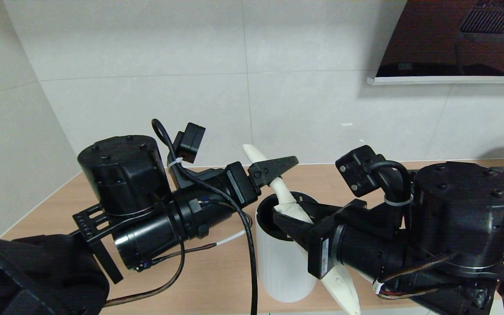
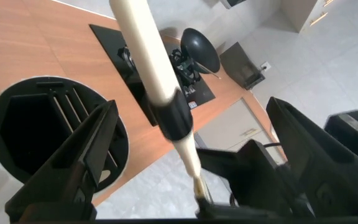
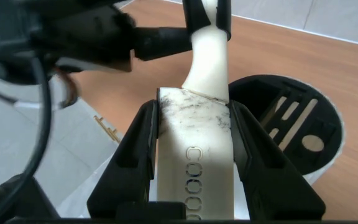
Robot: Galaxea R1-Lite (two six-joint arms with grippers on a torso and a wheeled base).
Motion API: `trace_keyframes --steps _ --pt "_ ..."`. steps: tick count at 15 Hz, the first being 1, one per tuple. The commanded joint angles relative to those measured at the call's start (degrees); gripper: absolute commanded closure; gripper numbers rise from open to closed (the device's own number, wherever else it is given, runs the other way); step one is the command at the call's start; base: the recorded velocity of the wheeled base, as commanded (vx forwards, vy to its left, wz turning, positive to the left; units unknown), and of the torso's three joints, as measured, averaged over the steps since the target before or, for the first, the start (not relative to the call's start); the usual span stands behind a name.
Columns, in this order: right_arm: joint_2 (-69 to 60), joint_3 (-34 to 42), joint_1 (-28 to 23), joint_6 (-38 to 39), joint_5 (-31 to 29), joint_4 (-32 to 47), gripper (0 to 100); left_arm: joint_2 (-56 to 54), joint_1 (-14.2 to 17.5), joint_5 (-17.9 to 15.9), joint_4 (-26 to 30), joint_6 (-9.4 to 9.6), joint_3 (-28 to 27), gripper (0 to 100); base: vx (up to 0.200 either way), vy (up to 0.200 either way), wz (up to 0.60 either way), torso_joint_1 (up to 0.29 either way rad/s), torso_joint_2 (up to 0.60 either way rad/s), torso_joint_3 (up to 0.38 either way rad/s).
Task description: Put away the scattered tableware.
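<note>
Holding knife (image 1: 280,186) tilted near holder (image 1: 282,271) | right gripper (image 3: 194,106) clamped on its blade | left gripper (image 2: 191,106) jaws wide, straddling the handle

— What sort of place is shown?
— A kitchen is indicated: a dark extractor hood (image 1: 453,39) is mounted on a pale tiled wall (image 1: 147,65).
— By what else is that supported?
— A wooden tabletop (image 1: 217,271) is seen, and a white cutlery holder (image 1: 278,271) is set on it.
</note>
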Motion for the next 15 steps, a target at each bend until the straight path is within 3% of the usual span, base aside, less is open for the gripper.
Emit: trace_keyframes --steps 1,13,14,15 --pt "-0.15 0.17 0.13 -0.01 -0.01 0.02 100 -0.10 -0.01 -0.01 -0.03 0.00 0.02 100 0.000 0.000 0.00 0.000 0.00 0.000" --pt "-0.32 0.26 0.05 -0.01 -0.19 0.02 100 -0.10 -0.01 -0.28 -0.03 -0.17 0.20 100 0.000 0.000 0.00 0.000 0.00 0.000" --pt "-0.41 0.26 0.05 -0.01 -0.19 0.02 0 -0.19 -0.01 -0.28 -0.03 -0.26 0.20 100 0.000 0.000 0.00 0.000 0.00 0.000" --pt "-0.41 0.17 0.05 0.08 -0.19 0.02 0 -0.10 -0.01 -0.28 -0.03 -0.26 0.20 100 0.000 0.000 0.00 0.000 0.00 0.000"
